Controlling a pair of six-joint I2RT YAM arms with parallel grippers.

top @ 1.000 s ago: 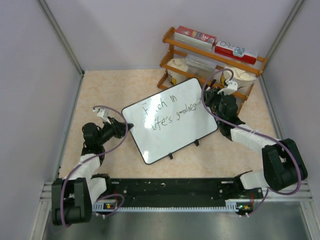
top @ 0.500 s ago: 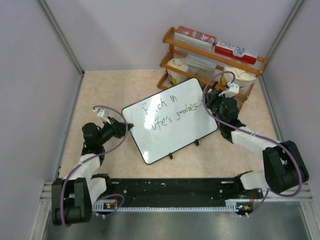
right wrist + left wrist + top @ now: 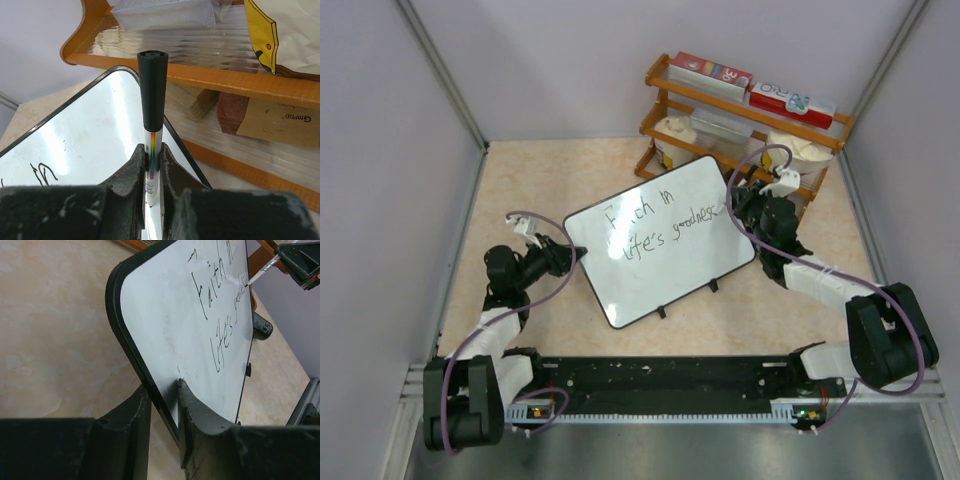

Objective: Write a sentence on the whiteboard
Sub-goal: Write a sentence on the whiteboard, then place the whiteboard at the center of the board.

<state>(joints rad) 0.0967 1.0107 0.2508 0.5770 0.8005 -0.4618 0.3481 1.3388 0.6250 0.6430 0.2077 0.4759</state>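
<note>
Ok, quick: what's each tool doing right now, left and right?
Left tool: closed on the edge of the whiteboard.
Right tool: closed on the marker.

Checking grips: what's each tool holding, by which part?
Left tool clamps the whiteboard by its black rim; right tool pinches the marker by its white barrel.

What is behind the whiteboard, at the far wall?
A wooden shelf stands behind the whiteboard. A red box and a white box lie on top; pale tubs sit lower. The board and right arm cover part of its bottom level.
</note>
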